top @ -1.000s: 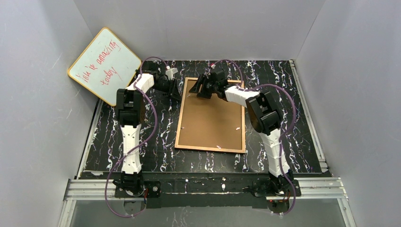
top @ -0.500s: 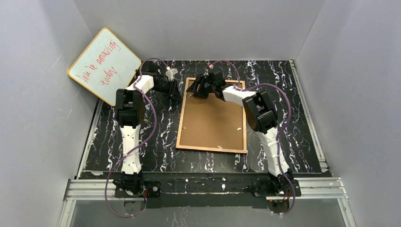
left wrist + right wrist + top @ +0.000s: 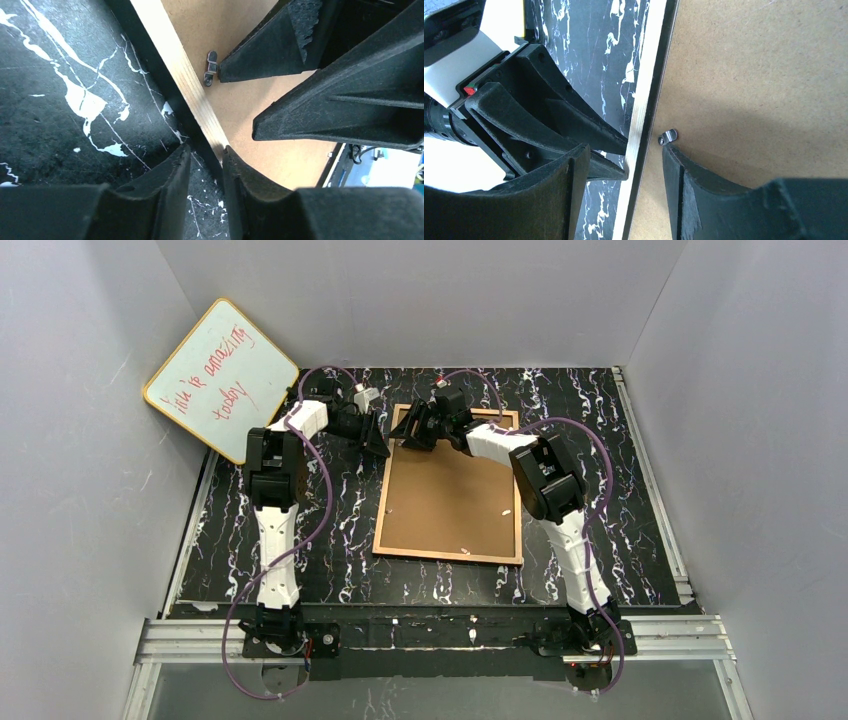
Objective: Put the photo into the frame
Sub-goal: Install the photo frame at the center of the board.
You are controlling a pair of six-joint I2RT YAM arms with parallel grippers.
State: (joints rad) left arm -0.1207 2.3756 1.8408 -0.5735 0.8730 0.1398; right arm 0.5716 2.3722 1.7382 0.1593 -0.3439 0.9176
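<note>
The frame (image 3: 447,556) lies back up on the table, its light wood rim around the brown backing panel (image 3: 450,495). The photo is hidden. My left gripper (image 3: 380,440) is at the frame's left rim near the far corner. In the left wrist view (image 3: 205,152) its jaws stand a little apart, with the tips at the rim's outer edge (image 3: 172,65). My right gripper (image 3: 407,430) is open and straddles the same rim (image 3: 639,115) in the right wrist view (image 3: 625,149). Its inner fingertip (image 3: 671,155) sits just below a small metal tab (image 3: 668,136) on the backing.
A yellow-edged whiteboard (image 3: 220,375) with red writing leans on the left wall. Grey walls close in the black marbled table (image 3: 300,540) on three sides. A metal rail (image 3: 430,635) runs along the near edge by the arm bases.
My right gripper has moved left along the frame's far edge toward the left rim and the left gripper. The frame has shifted slightly. The left arm has barely moved.
</note>
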